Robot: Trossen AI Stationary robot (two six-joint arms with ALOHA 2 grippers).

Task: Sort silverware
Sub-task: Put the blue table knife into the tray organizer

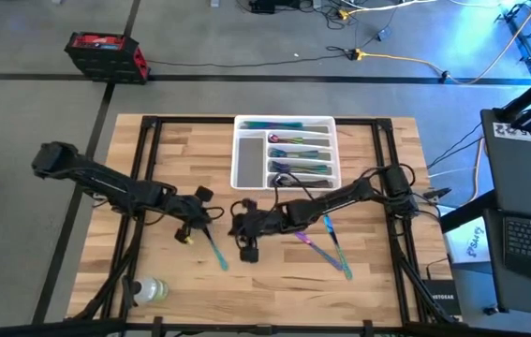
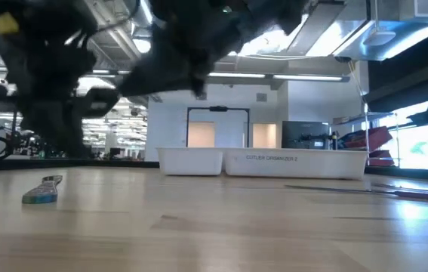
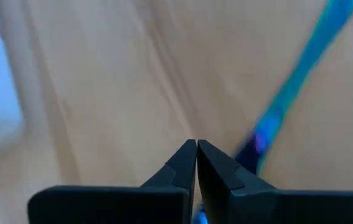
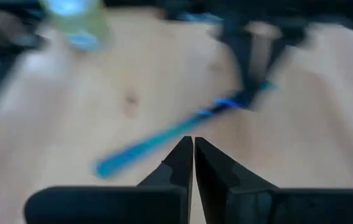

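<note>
Left gripper (image 3: 196, 146): fingers clenched, empty, poised just above a blue utensil (image 1: 215, 249) loose on the worktop (image 1: 274, 271).
Right gripper (image 4: 193, 144): fingers clenched, empty, near centre.
Silverware: most in the white tray (image 1: 246, 164); three loose (image 1: 335, 245).
Step, judged: approach to pick; fingers must part first.
Room: open workshop, cabled floor.

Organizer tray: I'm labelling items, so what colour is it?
White; the organizer tray shows best in the high view.
</note>
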